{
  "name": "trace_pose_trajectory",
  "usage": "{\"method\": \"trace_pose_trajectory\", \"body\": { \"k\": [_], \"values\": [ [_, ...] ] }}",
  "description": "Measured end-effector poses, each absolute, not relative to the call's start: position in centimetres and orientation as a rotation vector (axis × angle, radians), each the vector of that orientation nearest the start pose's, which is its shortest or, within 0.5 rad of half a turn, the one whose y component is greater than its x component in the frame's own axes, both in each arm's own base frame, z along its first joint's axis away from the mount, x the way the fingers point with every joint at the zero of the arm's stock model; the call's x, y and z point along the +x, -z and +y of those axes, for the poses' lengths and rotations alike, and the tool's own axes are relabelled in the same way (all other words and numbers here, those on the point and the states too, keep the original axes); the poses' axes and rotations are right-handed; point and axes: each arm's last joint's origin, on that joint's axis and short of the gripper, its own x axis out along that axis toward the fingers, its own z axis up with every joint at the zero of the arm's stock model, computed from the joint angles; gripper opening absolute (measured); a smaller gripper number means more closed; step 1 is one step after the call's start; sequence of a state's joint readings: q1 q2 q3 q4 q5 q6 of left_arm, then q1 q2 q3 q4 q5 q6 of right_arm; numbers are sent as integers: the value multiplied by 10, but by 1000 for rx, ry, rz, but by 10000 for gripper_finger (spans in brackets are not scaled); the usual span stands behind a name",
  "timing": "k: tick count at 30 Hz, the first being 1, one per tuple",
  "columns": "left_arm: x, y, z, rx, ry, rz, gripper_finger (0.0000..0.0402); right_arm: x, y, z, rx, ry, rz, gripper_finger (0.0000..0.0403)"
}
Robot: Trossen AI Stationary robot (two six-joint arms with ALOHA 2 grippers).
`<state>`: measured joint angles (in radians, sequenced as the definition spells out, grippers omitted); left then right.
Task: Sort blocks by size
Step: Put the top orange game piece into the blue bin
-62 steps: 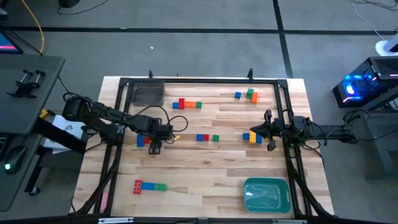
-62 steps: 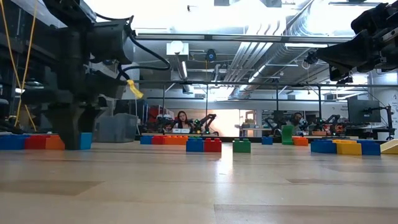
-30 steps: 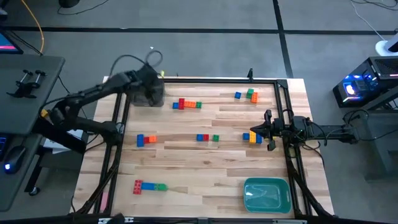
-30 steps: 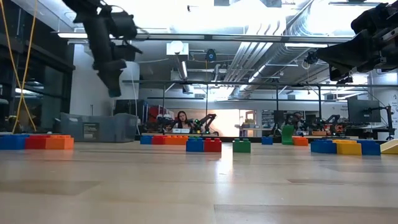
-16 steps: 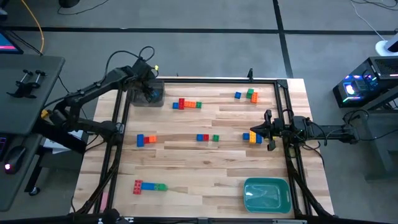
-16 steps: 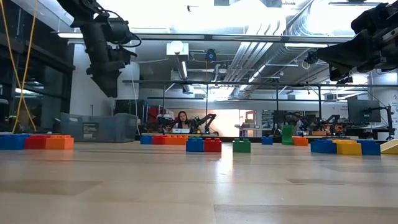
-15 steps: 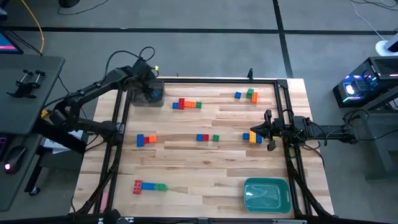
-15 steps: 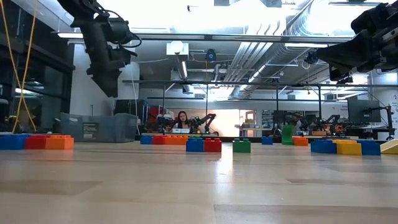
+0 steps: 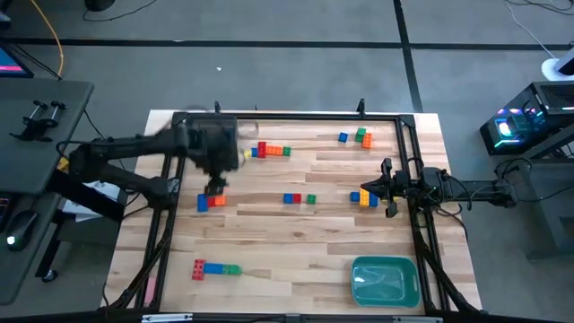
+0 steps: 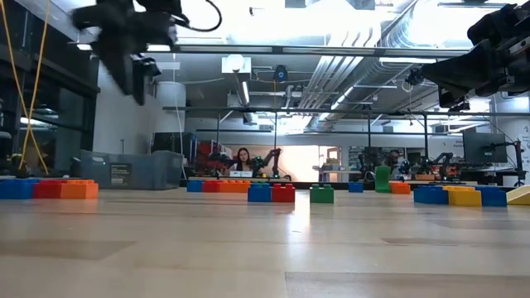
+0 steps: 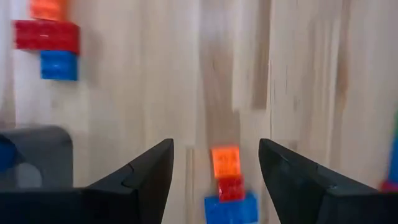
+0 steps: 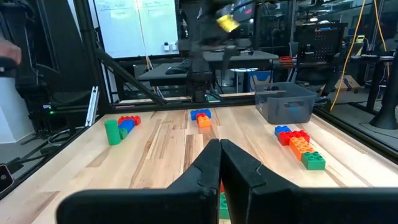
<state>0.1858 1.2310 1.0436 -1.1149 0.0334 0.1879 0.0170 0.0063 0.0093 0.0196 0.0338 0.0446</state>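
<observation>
My left gripper (image 9: 215, 185) hangs open and blurred above a short row of blue, red and orange blocks (image 9: 208, 202) at the table's left. In the left wrist view that row (image 11: 230, 183) shows between the two fingers, well below them. The gripper also shows high up in the low view (image 10: 132, 58). My right gripper (image 9: 387, 190) waits shut above the table's right side, beside a blue and yellow block cluster (image 9: 366, 198). Its fingers meet in the right wrist view (image 12: 219, 163). Other block rows lie flat on the wood: one at the far middle (image 9: 271, 150), one at the centre (image 9: 299, 198), one at the far right (image 9: 357, 136) and one at the near left (image 9: 213, 267).
A grey bin (image 9: 215, 135) stands at the far left corner, partly under my left arm; its wall (image 11: 37, 155) shows in the left wrist view with something blue inside. A teal bin (image 9: 386, 280) stands at the near right. A black frame edges the table. A person sits in the room beyond.
My left gripper has swung from above the grey bin toward the table's near edge and now hangs over the blue, red and orange row; it is blurred with motion. The blocks on the table have not moved.
</observation>
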Motion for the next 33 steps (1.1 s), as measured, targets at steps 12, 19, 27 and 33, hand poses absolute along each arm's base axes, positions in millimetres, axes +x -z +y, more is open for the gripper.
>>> {"method": "trace_pose_trajectory", "body": {
  "k": [12, 19, 27, 33],
  "values": [
    [202, -203, 4, 83, -24, 1406, 220, 98, -168, 1, 45, 16, -22, 2],
    [198, -194, 11, 1, -112, 1419, 220, 97, -168, 1, 45, 16, -23, 2],
    [215, -211, 18, -21, -142, 1265, 220, 97, -168, 1, 45, 16, -23, 2],
    [260, -250, 50, 33, -224, 850, 220, 97, -168, 1, 45, 16, -23, 2]
  ]
}}
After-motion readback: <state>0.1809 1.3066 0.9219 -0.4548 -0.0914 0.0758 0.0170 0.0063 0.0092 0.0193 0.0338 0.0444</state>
